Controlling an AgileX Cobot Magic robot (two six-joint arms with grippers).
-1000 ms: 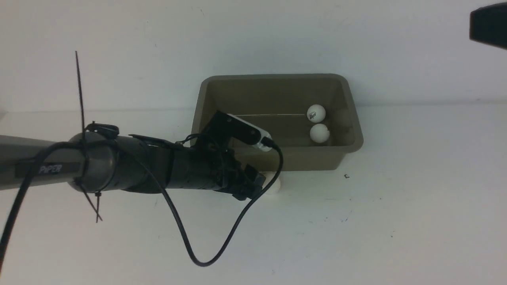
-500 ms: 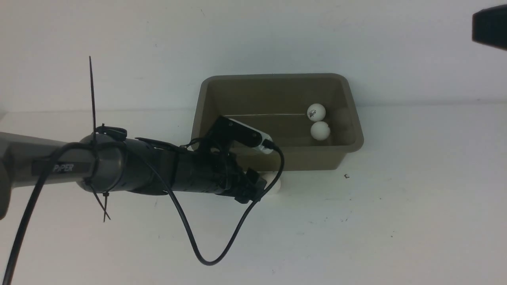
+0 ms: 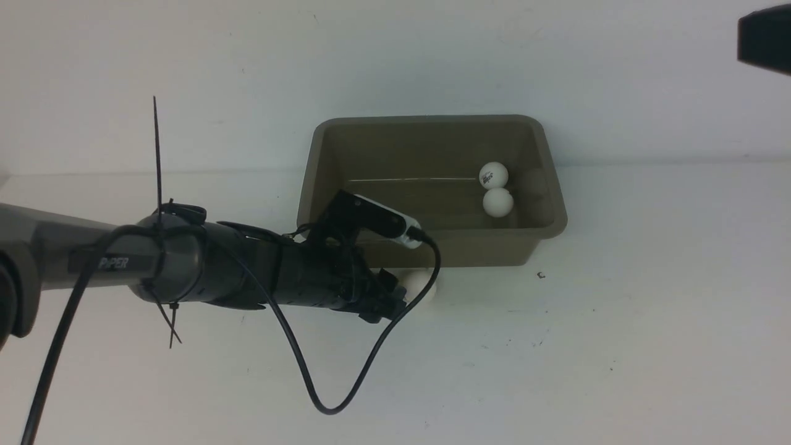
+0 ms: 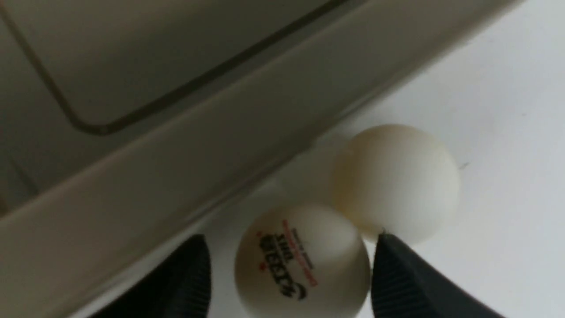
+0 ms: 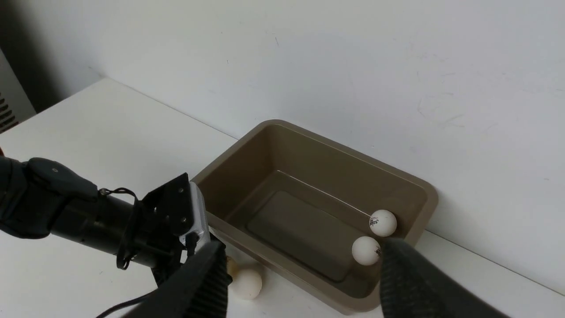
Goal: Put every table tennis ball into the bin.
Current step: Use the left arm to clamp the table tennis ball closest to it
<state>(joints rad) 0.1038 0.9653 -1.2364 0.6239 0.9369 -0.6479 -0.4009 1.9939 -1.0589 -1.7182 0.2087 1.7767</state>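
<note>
The taupe bin (image 3: 432, 118) stands by the back wall with two table tennis balls (image 3: 494, 175) (image 3: 498, 202) touching near its right end. Two more lie on the table against its near wall (image 4: 176, 145). One, with a printed logo (image 4: 302, 260), sits between the fingers of my left gripper (image 4: 291, 240). A gap shows at one finger, so the gripper is open around it. The plain ball (image 4: 397, 181) rests just beyond, touching it. My right gripper (image 5: 302, 247) hangs high to the right of the bin (image 5: 318, 137), open and empty.
A black cable (image 3: 327, 395) loops from my left wrist down over the table in front. Cable-tie ends (image 3: 157, 154) stick up from the left arm. The wall rises right behind the bin. A dark speck (image 3: 541, 275) marks the table.
My left gripper's jaws have stayed open and the arm has eased down around the logo ball. The nearer ball in the bin has rolled against the other one. The right arm has barely moved.
</note>
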